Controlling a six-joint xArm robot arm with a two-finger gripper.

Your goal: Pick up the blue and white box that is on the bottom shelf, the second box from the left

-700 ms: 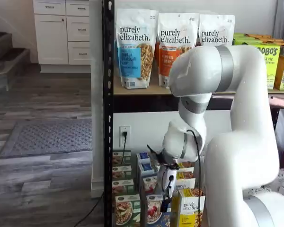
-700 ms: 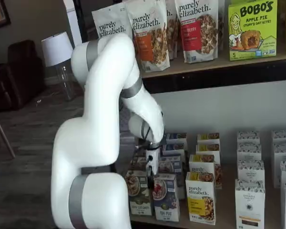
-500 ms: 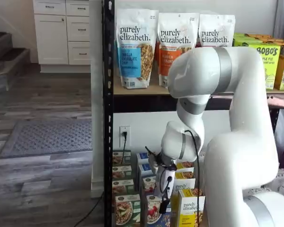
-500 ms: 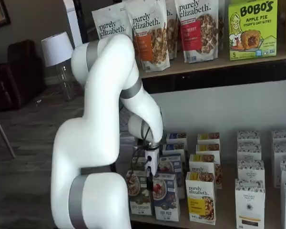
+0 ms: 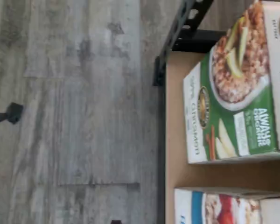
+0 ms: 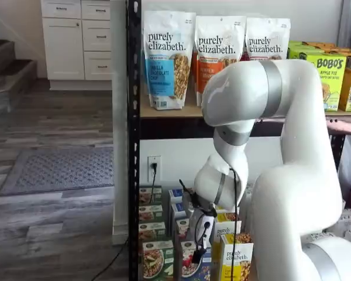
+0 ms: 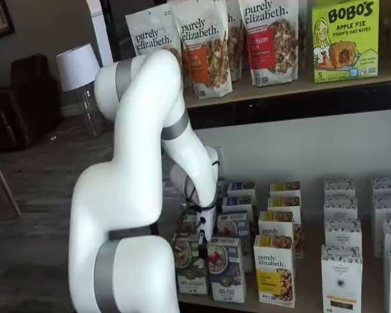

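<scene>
Standing at the front of the bottom shelf [image 7: 300,287], the blue and white box [image 7: 226,268] sits between a green-and-white carton [image 7: 190,266] and a yellow-and-white carton [image 7: 274,270], with more cartons lined up behind it. It looks like a light, stiff paperboard carton, smooth and probably a little slick, and it would likely dent if squeezed hard. The narrow side faces near the top edge seem the best place to pinch, since the front panel is broad and the top flap may give.

In both shelf views the gripper [image 6: 200,239] hangs just above and in front of the box, its black fingers [image 7: 202,248] seen as one dark shape, so the pictures alone do not show a gap; they stand as wide as they go and nothing is in them.

The neighbours crowd close on both sides. The wrist view shows the green carton [image 5: 233,88] and a corner of the blue one [image 5: 210,207] with only a thin strip of shelf board [image 5: 175,140] between them, so one finger must slip into that slot without tipping the green carton. The black rack post [image 6: 133,140] stands well to the side.
</scene>
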